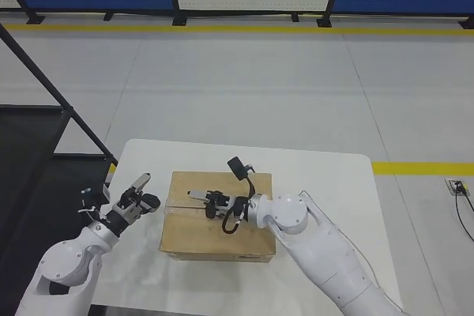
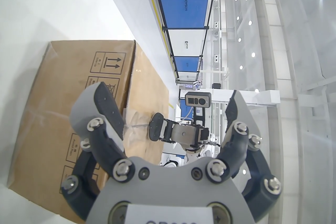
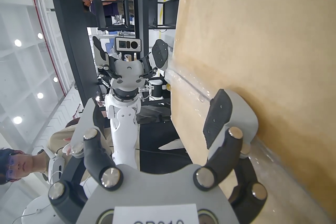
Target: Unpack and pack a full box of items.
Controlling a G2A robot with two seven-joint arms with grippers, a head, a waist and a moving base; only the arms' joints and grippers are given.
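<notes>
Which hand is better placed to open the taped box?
Right, probably. The right hand is over the box top, open, at the tape seam. The left hand is open beside the box's end, off the top.

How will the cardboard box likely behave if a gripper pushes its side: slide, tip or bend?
The cardboard box is low and wide, so it would probably slide on the smooth table rather than tip. Its flaps are shut under clear tape, so the top is likely fairly stiff.
</notes>
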